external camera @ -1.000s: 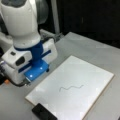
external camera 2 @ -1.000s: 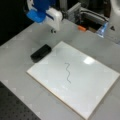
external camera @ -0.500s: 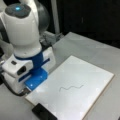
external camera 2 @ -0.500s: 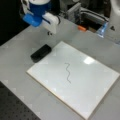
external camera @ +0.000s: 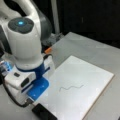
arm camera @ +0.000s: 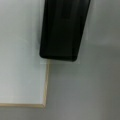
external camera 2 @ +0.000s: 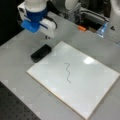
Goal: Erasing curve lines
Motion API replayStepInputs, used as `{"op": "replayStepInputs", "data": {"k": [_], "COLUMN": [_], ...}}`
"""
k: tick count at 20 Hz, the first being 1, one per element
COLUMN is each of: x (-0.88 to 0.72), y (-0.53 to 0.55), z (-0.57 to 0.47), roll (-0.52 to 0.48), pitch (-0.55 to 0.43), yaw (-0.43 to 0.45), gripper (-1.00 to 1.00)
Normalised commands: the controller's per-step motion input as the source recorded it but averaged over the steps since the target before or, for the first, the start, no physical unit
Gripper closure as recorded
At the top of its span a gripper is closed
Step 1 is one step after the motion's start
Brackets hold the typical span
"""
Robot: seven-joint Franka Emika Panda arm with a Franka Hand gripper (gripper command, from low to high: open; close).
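The curve lines [external camera: 71, 88] [external camera 2: 67, 72] are one thin dark squiggle near the middle of the white board [external camera: 97, 72] [external camera 2: 90, 85], unsmudged. A black block eraser [external camera 2: 40, 52] [external camera: 43, 113] lies on the table just off the board's corner. My gripper [external camera 2: 47, 37] hangs above the table a little beyond the eraser, holding nothing that shows. In the wrist view the eraser [arm camera: 63, 30] fills the top, with the board's corner [arm camera: 22, 75] below it; no fingers show there.
A small orange object [external camera 2: 81, 28] [external camera: 48, 50] lies on the grey table [external camera: 87, 47] past the board. Machinery with a blue-lit part [external camera 2: 103, 27] stands along a front view's top. A black perforated plate [external camera 2: 15, 107] borders the table's corner.
The arm has shifted a little towards the eraser's end of the board and looms larger in a front view. The squiggle, board and eraser have not moved.
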Motion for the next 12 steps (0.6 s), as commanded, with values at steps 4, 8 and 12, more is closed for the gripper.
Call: {"op": "replayStepInputs", "data": {"k": [4, 8, 12], "x": [0.16, 0.15, 0.18], "y": [-0.18, -0.17, -0.19], "z": [-0.05, -0.02, 0.00], "roll": [0.108, 0.107, 0.140], "pitch": [0.089, 0.077, 0.050], "yaw": [0.010, -0.007, -0.004], "gripper": [-1.00, -1.00, -1.00]}}
